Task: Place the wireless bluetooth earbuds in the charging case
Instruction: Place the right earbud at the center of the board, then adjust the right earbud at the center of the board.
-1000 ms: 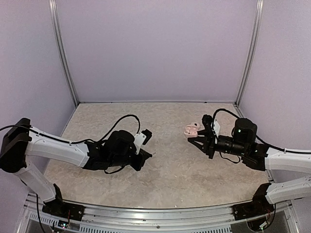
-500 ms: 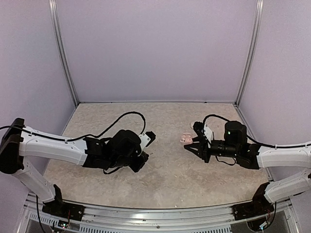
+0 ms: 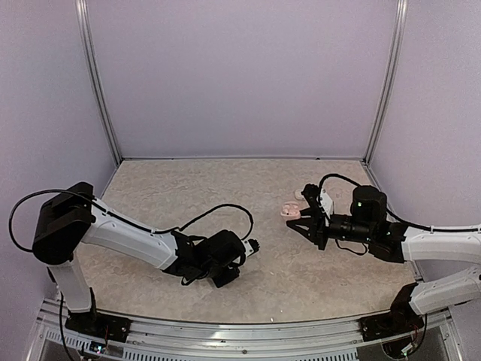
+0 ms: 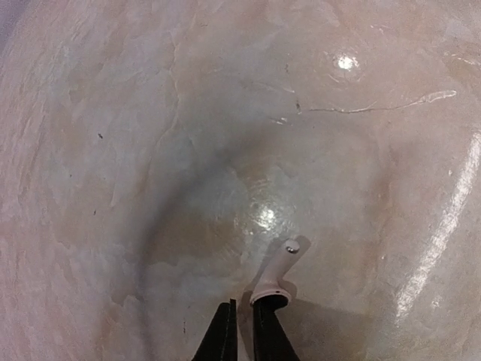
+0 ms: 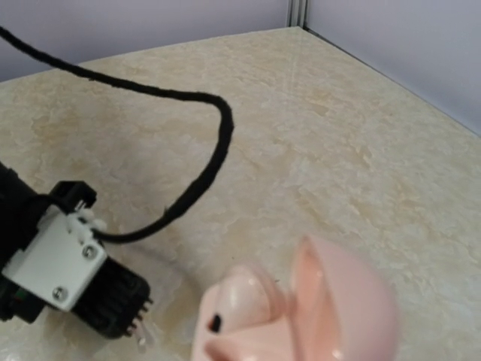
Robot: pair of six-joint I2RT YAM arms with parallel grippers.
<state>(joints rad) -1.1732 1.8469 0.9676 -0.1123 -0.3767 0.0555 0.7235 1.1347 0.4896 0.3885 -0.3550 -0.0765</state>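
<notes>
Three views: one high overview and two close wrist views.
The overhead camera sits above and behind the robot, looking down and forward over the whole table (image 3: 248, 180) to the back wall (image 3: 240, 75). The left wrist camera looks almost straight down from very near the tabletop, with the left gripper (image 4: 244, 304) at its bottom edge. The right wrist camera sits low and faces across the table toward the left arm (image 5: 52, 263). With the overhead it shares the pink case (image 5: 301, 308) and that arm's black cable (image 5: 203, 173).

Beige marbled table (image 3: 225, 180), glossy sheen, bright glints, thin pale streak (image 4: 376, 107)
</notes>
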